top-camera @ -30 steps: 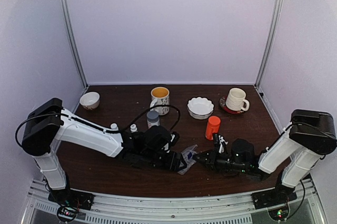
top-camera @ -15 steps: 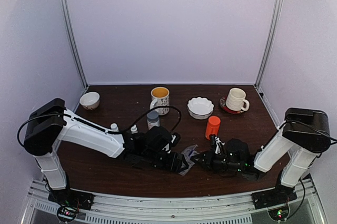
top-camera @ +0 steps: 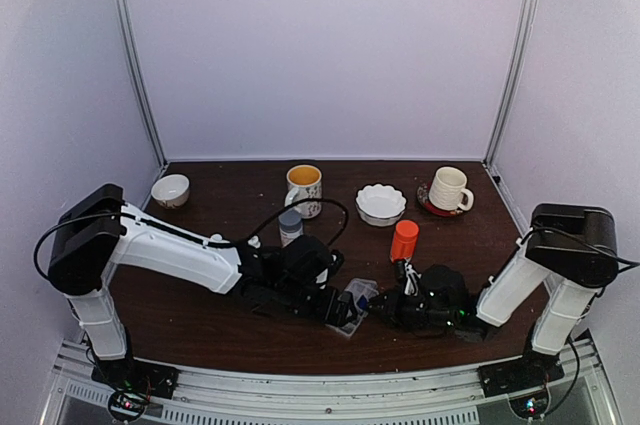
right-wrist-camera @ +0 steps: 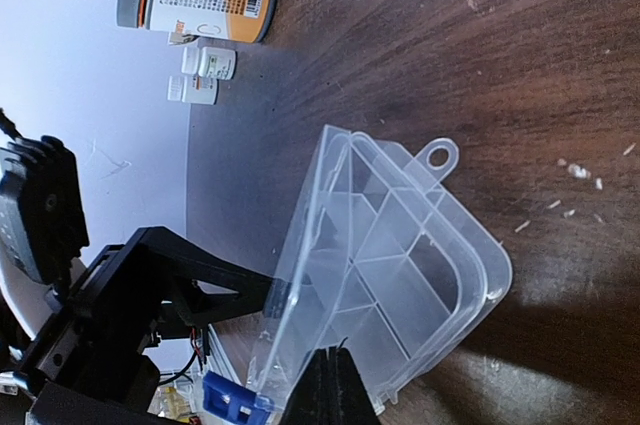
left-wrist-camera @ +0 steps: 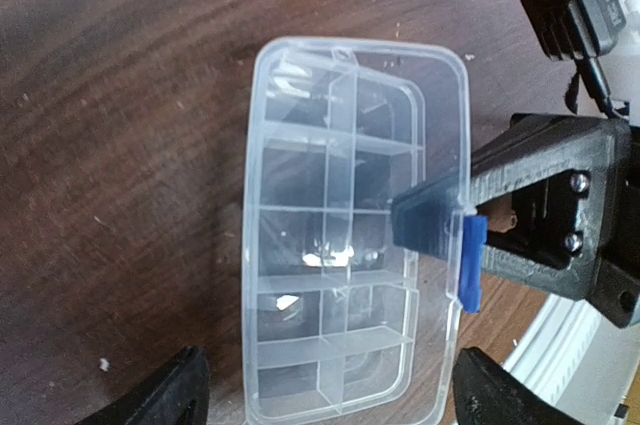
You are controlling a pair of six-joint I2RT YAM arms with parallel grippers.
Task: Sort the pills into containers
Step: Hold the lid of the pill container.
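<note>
Two tools on one box: pin the base, then lift at the latch

Both arms lie low over the surface [left-wrist-camera: 120, 95] with their forearms almost flat, and they meet near the middle of its front half. The right arm's elbow stands high at its side with the wrist pointing left, and the left arm's wrist points right. Between them sits the clear pill box [left-wrist-camera: 350, 145]. The right tool [left-wrist-camera: 445, 230] is pressed together on the box's long rim, just beside the blue latch [left-wrist-camera: 472, 263]. I cannot tell whether it pinches the lid alone or lid and base together. The left tool [left-wrist-camera: 330, 360] is spread wide, its fingers [left-wrist-camera: 185, 395] straddling one short end of the box. From the right wrist, the latch side looks raised off the surface.

The step appears to be opening the box. It should go best if the left tool pins the base before the right one lifts, and lifts slowly, since light plastic may hop when the latch gives. Loose pills [right-wrist-camera: 578, 171] lie on the surface near the box's tabbed end. Pale specks in two compartments [left-wrist-camera: 320, 258] may be pills or glare.
</note>
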